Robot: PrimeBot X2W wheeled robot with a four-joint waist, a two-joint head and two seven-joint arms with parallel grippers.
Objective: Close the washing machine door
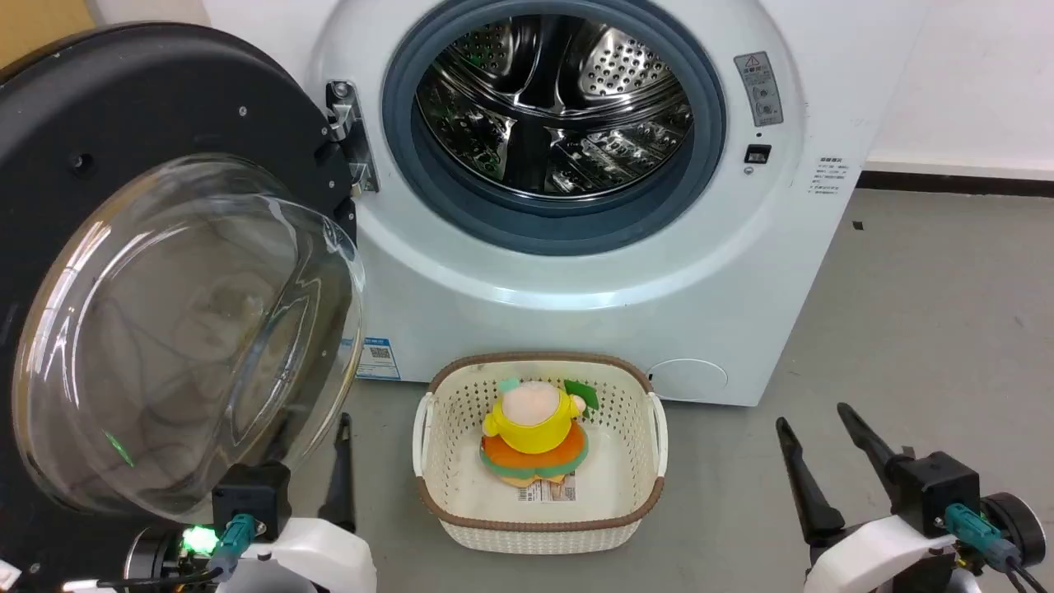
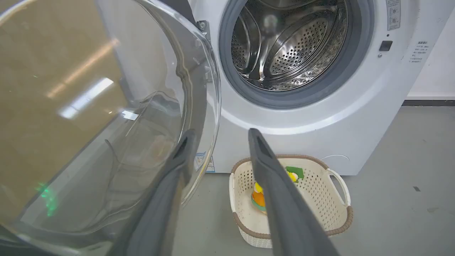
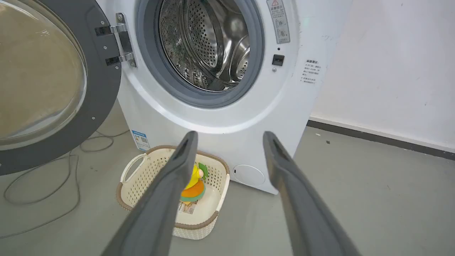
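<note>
The washing machine door is swung wide open at the left, its clear glass bowl bulging toward me. The white washing machine shows its steel drum uncovered. My left gripper is open low beside the door. The bowl's rim runs between its two fingers in the left wrist view; I cannot tell whether they touch. In the head view one finger stands just right of the bowl. My right gripper is open and empty at the lower right, apart from the machine.
A cream basket holding a yellow and orange plush toy sits on the grey floor right in front of the machine. A loose cable lies on the floor under the door. A white wall stands to the right.
</note>
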